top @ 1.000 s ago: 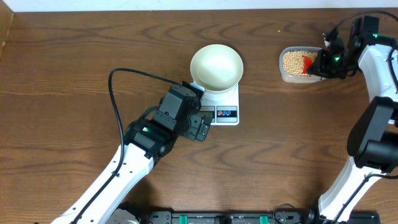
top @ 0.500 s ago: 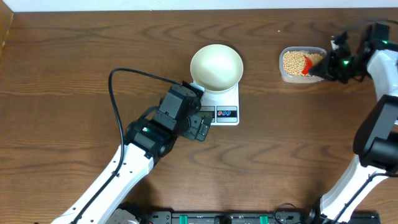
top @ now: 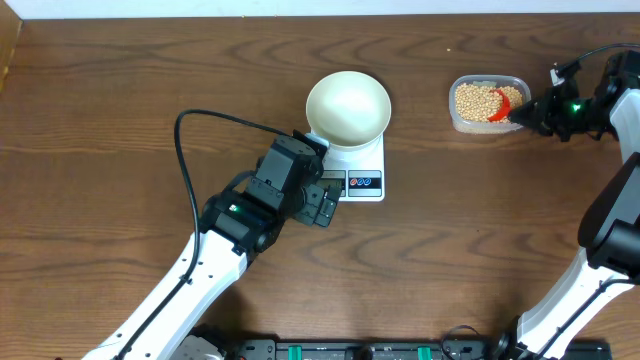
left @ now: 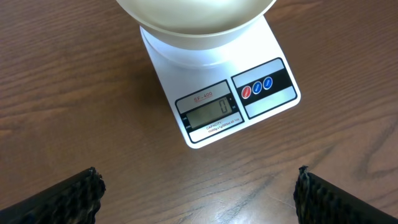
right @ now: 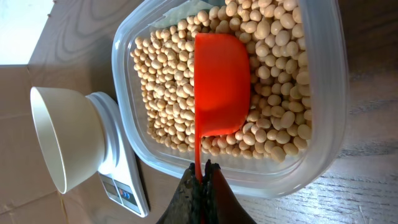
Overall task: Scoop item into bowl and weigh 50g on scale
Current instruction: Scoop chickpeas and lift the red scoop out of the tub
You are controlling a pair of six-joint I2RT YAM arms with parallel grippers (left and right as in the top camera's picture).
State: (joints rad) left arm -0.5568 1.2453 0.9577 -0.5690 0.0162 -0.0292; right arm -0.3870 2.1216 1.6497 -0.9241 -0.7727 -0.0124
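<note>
Dark wood-grain bench (top: 120,90). The right jaws pinch the red scoop (right: 221,87), soybeans (right: 165,81) just ahead in a clear tub (right: 311,180); the left jaws gape, scale (left: 208,112) and white bowl (left: 193,15) ahead.

Losing the bowl's (left: 193,15) far part past the left wrist view's top edge. Showing only the left gripper's (left: 199,196) fingertips (left: 62,199) at the bottom corners. Failing to resolve the small print under the scale (left: 208,74) display. Hiding the scale's display under the left gripper overhead, leaving button markings too small to read. Cutting the tub (right: 124,74) at the right wrist view's top edge. Burying the scoop (right: 221,87) handle's end inside the pinched right gripper (right: 200,186).
</note>
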